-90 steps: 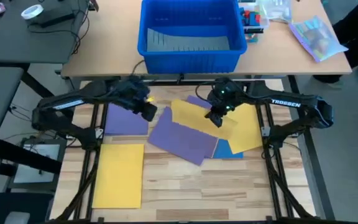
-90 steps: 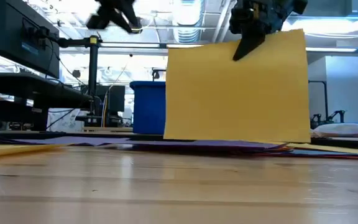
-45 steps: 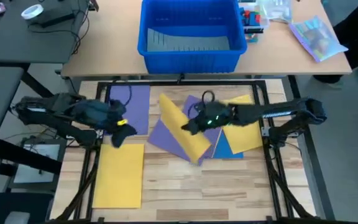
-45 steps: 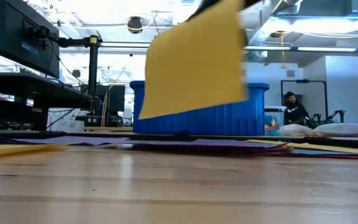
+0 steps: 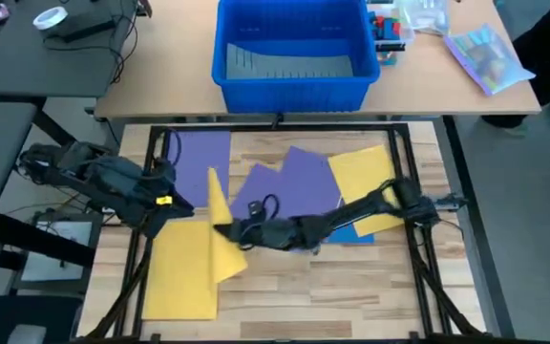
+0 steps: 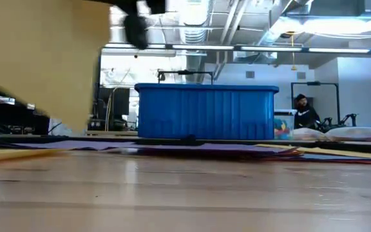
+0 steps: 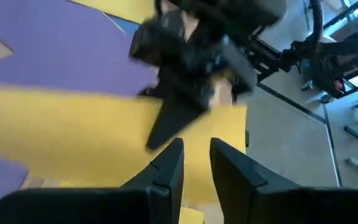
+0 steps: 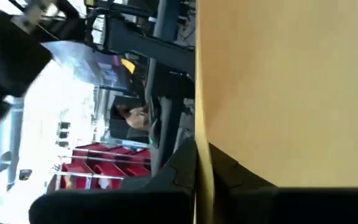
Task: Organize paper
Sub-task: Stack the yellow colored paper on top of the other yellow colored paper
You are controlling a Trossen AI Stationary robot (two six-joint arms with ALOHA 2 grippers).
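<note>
Table (image 5: 285, 287) w/ purple sheets (image 5: 289, 186); right gripper (image 5: 225, 232) fingers pinch yellow sheet (image 5: 220, 229), left gripper (image 5: 165, 203) fingers probably narrow.

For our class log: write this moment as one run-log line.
right tool: shut on yellow sheet | sheet: lifted beside yellow stack | left tool: open, waiting

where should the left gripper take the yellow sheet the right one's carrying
By a free part of its top edge, coming in level from the left. The yellow sheet stands almost on edge, pinched high by the right gripper; the left gripper waits open just beside it.
</note>
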